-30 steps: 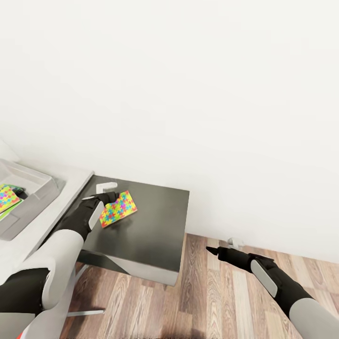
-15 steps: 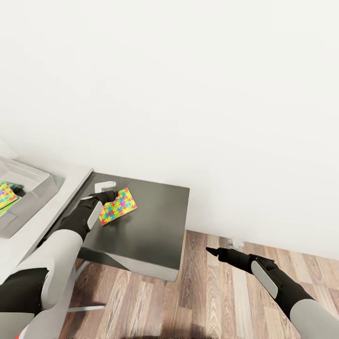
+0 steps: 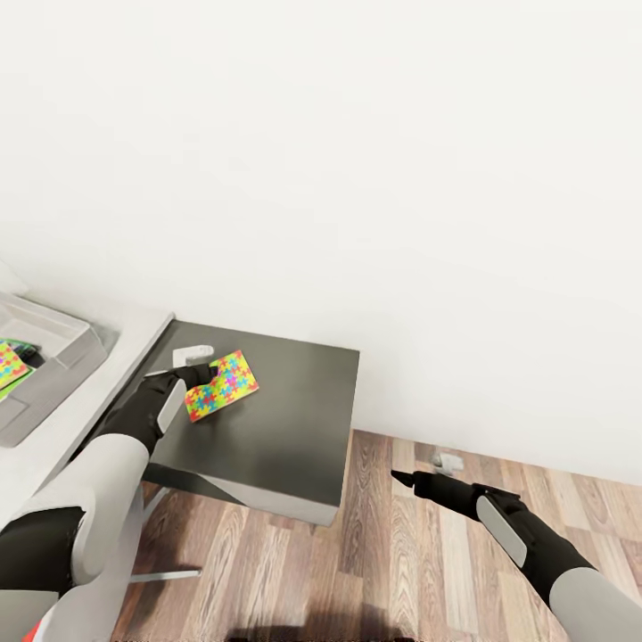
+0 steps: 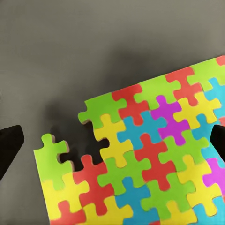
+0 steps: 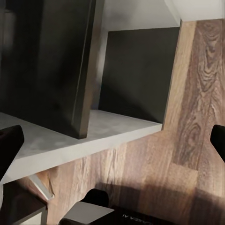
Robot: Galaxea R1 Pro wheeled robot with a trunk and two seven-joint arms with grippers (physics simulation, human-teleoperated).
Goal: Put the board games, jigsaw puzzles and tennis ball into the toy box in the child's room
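Leftward, the toy box [image 3: 53,352] had slid in view; left pincer [image 3: 198,373] gaped astride the jigsaw puzzle [image 3: 220,385], wanting a centred squeeze; right pincer [image 3: 403,478] hung open.

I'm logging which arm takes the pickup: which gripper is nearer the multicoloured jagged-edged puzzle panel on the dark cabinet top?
Left. The left gripper is at the multicoloured jagged-edged puzzle panel's edge; the right gripper hangs over the wood floor, away from it.

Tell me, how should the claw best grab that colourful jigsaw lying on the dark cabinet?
Probably by its far left edge, coming down from above. The jigsaw puzzle lies flat and thin on the cabinet top, so only an edge offers grip. The left claw is already there, fingers spread.
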